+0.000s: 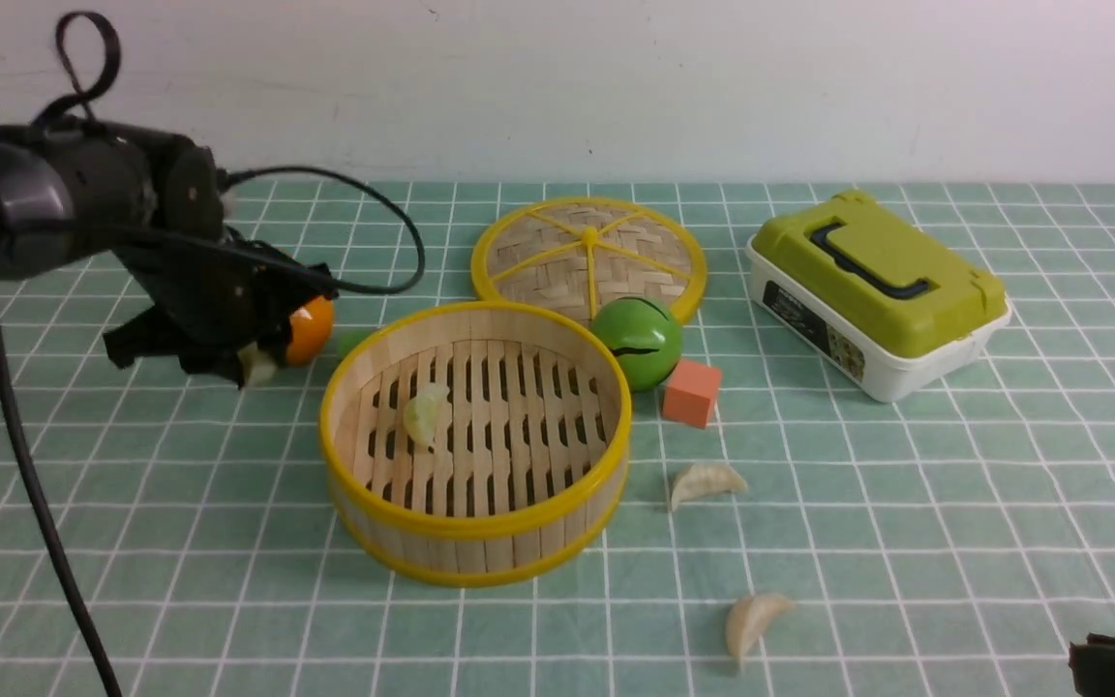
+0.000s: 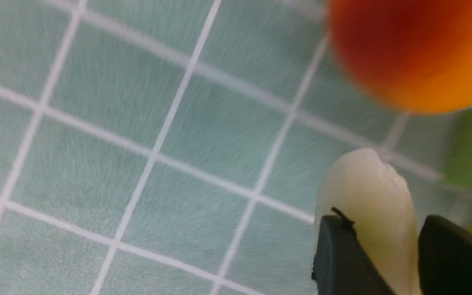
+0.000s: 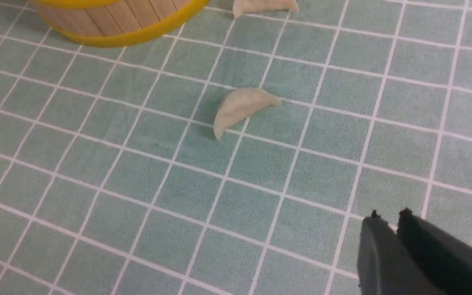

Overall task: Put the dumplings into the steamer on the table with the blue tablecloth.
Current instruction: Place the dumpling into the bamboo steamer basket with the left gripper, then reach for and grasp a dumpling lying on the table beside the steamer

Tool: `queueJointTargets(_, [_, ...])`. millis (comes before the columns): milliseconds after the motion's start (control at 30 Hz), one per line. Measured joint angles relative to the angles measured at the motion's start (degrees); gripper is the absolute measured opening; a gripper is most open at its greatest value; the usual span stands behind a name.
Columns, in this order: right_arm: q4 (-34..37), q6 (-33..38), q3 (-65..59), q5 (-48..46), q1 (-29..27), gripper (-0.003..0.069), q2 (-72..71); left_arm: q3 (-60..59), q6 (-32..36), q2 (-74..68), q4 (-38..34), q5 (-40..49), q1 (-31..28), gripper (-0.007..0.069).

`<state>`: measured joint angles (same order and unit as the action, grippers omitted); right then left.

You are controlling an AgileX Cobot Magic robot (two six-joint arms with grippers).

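Left wrist view, left gripper (image 2: 385, 223) clamped on a dumpling (image 2: 367, 192), right gripper (image 3: 388, 215) pinched together, empty, above the cloth (image 3: 137, 184)

Orange ball (image 2: 416, 53) blurred, right claw (image 3: 388, 214) cut off at edge

Open top, crowded back
The steamer (image 1: 480, 552) is open from above; a green ball (image 1: 637, 341), orange block (image 1: 692, 392) and flat lid (image 1: 588, 254) crowd behind it.

Dumpling (image 1: 425, 414) in steamer (image 1: 476, 544) — lid (image 1: 588, 254) behind it.
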<state>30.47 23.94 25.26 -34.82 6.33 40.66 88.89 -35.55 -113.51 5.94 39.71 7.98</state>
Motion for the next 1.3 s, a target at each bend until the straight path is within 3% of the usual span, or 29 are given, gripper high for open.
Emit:
queueJointTargets(133, [0.00, 0.00, 0.00, 0.00, 0.00, 0.0074, 0.00, 0.00, 7.23, 6.62, -6.76, -0.52, 2.04, 0.0232])
queueJointTargets(367, [0.04, 0.00, 0.00, 0.28, 0.00, 0.0079, 0.00, 0.00, 20.44, 4.67, -20.15, -3.47, 12.94, 0.0232])
queueJointTargets(500, [0.04, 0.00, 0.00, 0.28, 0.00, 0.0083, 0.00, 0.00, 21.45, -1.21, -21.10, -6.89, 15.94, 0.0232])
queueJointTargets(867, [0.12, 0.00, 0.00, 0.28, 0.00, 0.0085, 0.00, 0.00, 21.74, -5.42, -20.74, -10.47, 16.82, 0.0241])
queueJointTargets(1133, [1.01, -0.38, -0.66, 0.39, 0.00, 0.0093, 0.00, 0.00, 21.74, -4.69, -20.45, -8.05, 16.82, 0.0447])
queueJointTargets(1300, [2.19, -0.66, -0.07, -0.59, 0.00, 0.0119, 2.17, -0.05, 22.29, 0.19, -19.50, -4.44, 16.82, 0.0468])
